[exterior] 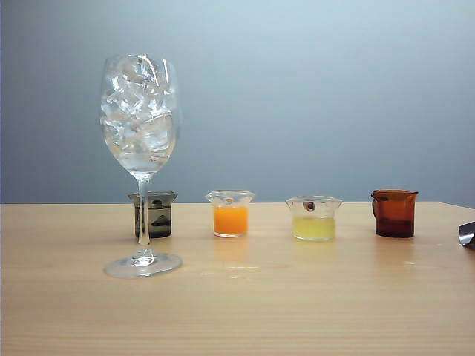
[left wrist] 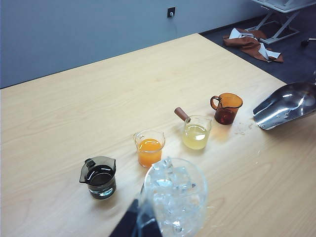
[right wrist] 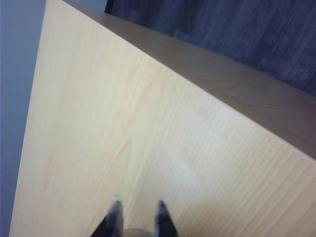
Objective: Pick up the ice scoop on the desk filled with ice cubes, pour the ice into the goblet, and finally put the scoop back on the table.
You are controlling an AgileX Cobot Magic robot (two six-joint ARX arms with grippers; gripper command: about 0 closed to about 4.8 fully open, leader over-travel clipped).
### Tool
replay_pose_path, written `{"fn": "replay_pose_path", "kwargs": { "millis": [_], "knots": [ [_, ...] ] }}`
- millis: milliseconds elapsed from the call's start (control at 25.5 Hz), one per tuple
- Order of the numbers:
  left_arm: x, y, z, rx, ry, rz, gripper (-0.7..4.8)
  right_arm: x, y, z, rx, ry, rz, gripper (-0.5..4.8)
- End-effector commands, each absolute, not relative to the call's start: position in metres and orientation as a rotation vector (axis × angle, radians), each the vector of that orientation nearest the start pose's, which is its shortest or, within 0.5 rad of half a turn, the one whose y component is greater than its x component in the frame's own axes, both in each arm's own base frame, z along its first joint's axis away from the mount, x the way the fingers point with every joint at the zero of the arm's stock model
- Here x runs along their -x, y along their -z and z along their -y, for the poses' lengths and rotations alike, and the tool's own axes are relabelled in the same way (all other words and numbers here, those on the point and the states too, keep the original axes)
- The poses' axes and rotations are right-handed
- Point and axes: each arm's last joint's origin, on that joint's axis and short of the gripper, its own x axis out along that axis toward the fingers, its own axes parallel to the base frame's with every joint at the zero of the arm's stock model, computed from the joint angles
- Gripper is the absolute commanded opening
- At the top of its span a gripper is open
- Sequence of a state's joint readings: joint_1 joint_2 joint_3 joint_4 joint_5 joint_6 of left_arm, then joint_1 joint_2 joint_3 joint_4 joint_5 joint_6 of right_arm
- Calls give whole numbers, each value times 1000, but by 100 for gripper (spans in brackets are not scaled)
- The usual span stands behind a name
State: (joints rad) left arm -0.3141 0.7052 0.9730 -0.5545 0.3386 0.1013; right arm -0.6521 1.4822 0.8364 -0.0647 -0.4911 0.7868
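Pale-grain wood desk (exterior: 297,311), clear goblet (exterior: 141,148) w/ glassy ice cubes (exterior: 137,111), shiny steel ice scoop (left wrist: 286,104).

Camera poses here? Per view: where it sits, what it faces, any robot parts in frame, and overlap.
Exterior: low at desk height, facing the ice-filled goblet and four beakers; no robot body.
Left wrist: high above the desk, looking down at the goblet, beakers, ice scoop; a dark sliver at the frame edge, unidentifiable.
Right wrist: close over bare desk near its edge; right gripper fingers show.
Shared: exterior and left wrist both see goblet, beakers.
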Motion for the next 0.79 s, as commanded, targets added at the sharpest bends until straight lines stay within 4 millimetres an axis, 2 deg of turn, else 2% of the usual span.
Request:
{"fn": "replay_pose_path", "kwargs": {
  "millis": [39, 157, 196, 314, 432, 785],
  "knots": [
    [-120, -373, 49, -96, 667, -241, -5, -249, -201, 172, -1140, 364, -537, -5],
    [-121, -373, 49, -96, 667, -241, -5, -249, -200, 172, -1143, 358, -541, 3],
    [-121, -373, 49, -96, 667, -241, -5, -249, -200, 172, -1144, 353, -541, 56],
    [-120, -373, 49, -96, 667, -241, -5, -249, -200, 171, -1148, 342, -544, 157],
    [-120, -373, 49, -95, 668, -242, -5, -249, -201, 171, -1151, 327, -544, 410],
    [-120, -372, 49, -96, 668, -249, -5, -240, -214, 165, -1143, 350, -550, 420]
  ]
}}
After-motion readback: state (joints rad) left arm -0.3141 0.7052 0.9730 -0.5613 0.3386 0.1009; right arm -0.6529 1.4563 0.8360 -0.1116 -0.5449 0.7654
